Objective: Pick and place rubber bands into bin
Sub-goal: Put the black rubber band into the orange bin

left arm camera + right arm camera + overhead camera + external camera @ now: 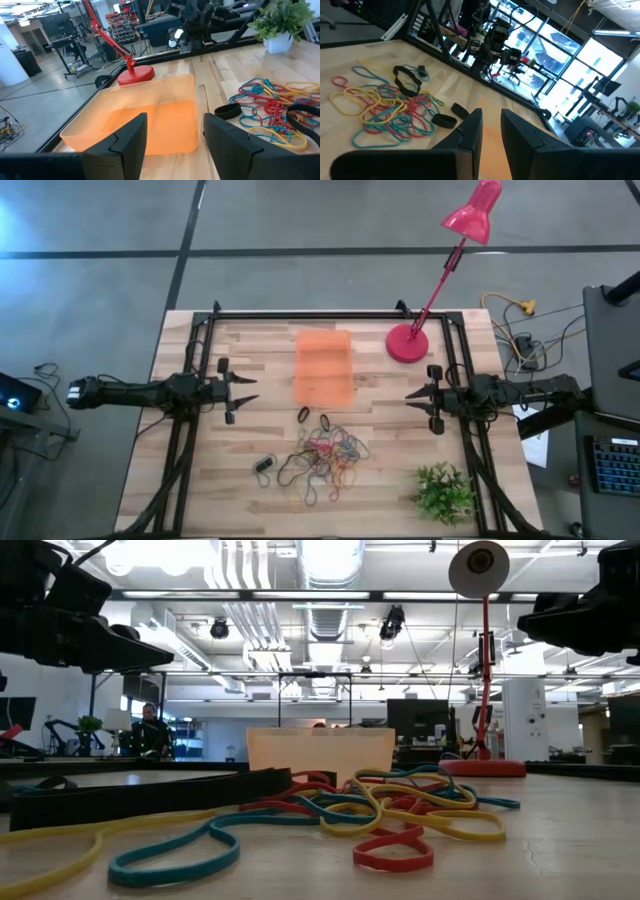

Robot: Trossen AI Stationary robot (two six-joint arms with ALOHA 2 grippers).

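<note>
While both arms wait at the sides in the high view, the rubber bands lie heaped on the surface just in front of the bin, between the left end effector and right end effector, about equally near to each. The low view shows the tangle flat, with the bin behind. In the left wrist view its fingers stand wide apart, holding nothing. The right wrist view shows narrowly parted, empty fingers, with the heap off to one side.

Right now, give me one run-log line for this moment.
left gripper: open, beside bin | right gripper: jaws narrowly apart, empty | rubber bands: piled on table, none visible in bin
</note>
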